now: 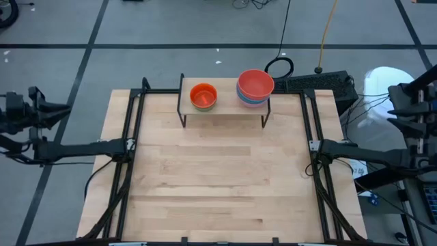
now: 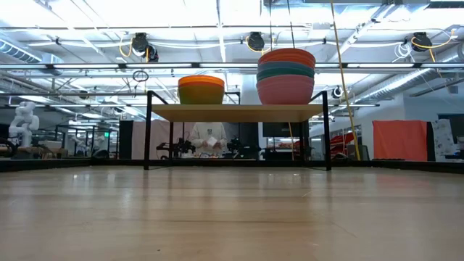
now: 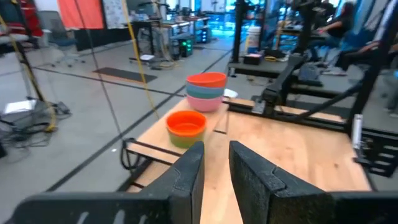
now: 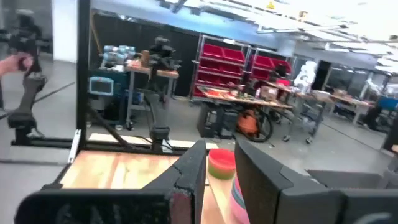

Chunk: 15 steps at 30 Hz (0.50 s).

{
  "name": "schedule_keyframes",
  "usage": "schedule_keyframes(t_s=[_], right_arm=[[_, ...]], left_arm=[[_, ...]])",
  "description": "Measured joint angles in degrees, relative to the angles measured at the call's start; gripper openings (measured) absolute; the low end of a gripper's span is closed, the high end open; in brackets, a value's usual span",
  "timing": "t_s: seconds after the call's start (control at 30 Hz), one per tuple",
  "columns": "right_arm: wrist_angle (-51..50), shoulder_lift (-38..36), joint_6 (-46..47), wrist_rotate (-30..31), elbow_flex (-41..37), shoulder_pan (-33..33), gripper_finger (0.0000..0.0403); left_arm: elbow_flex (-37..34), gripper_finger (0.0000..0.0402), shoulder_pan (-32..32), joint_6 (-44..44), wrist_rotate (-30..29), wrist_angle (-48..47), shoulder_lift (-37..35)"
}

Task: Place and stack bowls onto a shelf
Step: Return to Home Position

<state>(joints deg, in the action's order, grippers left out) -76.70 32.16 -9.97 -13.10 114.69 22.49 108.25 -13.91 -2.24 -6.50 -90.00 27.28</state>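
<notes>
Presently, item one: the shelf (image 1: 227,104), a light-wood board on thin black legs, standing at the far edge of the worktop (image 1: 218,171). Item two: the orange-topped stack (image 1: 203,96), on the shelf toward my left arm's side, orange over a yellowish bowl; anything beneath those I cannot make out. Item three: the red-topped stack (image 1: 255,87), at the shelf's other end, red uppermost, teal under it, pink at the base, with a blue rim peeking out in the high view. The bowls are nested, I judge, so that the lot fits on a board only a few bowls wide, and the two stacks stand well apart so neither crowds the other. No bowl shows on the worktop's planks, so the stacking looks done to me. Item four: my left claw (image 3: 216,152), fingers slightly apart and holding nothing, still moving beyond the worktop's left edge and facing the shelf from a distance. Item five: my right claw (image 4: 219,149), likewise a little apart and empty, off the right edge. Both are clear, I judge, so that no finger can nudge a stack. Surface: pale butcher-block wood framed by black rails. Room: grey floor crossed by dark tape lines, a black cable loop (image 1: 278,67) behind the shelf, bright ceiling lights, and racks of red bins (image 4: 239,62) in the distance.
</notes>
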Motion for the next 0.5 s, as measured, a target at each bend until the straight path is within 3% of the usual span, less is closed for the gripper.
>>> schedule_keyframes(t_s=[0.3,0.5], right_arm=[[-4.04,-2.92,1.94,2.65,-0.28,0.33,0.0077],[-5.20,-6.06,2.14,4.37,-3.79,0.54,0.0077]], left_arm=[[-8.59,0.0081,-1.72,-4.43,1.17,0.05,-12.25],[-12.26,0.0081,-5.29,-4.13,7.27,0.01,-18.52]])
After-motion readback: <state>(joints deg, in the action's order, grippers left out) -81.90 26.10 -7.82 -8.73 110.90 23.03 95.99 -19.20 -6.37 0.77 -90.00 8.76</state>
